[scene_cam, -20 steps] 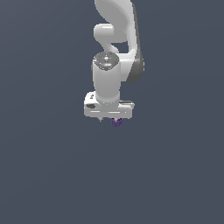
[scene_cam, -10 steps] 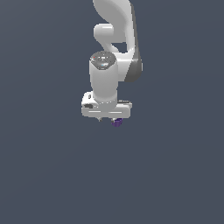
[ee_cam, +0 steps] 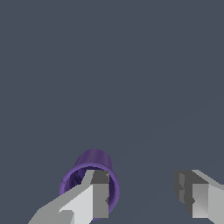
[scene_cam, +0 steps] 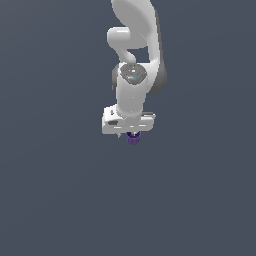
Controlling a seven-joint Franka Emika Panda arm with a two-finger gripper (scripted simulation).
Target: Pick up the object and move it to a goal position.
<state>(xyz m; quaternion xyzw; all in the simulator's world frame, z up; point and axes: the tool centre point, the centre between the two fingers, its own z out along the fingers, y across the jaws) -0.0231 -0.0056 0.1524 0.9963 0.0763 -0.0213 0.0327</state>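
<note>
Flat, even simulator lighting in both views; background a uniform dull slate with no visible cast shadows. White arm [scene_cam: 134, 75] is brightly lit from above, shading to grey on its underside and the exterior view's right, no blown glare. Purple cup [ee_cam: 91, 180] shows soft shading inside its rim. Edges slightly jagged, low-resolution; no blur or lens distortion.

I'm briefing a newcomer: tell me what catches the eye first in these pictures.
The white arm hangs against a flat grey background, with a small purple cup peeking out just under its pincer. In the wrist view the pincer is open, one finger overlapping the cup's mouth, the other well apart from it.
</note>
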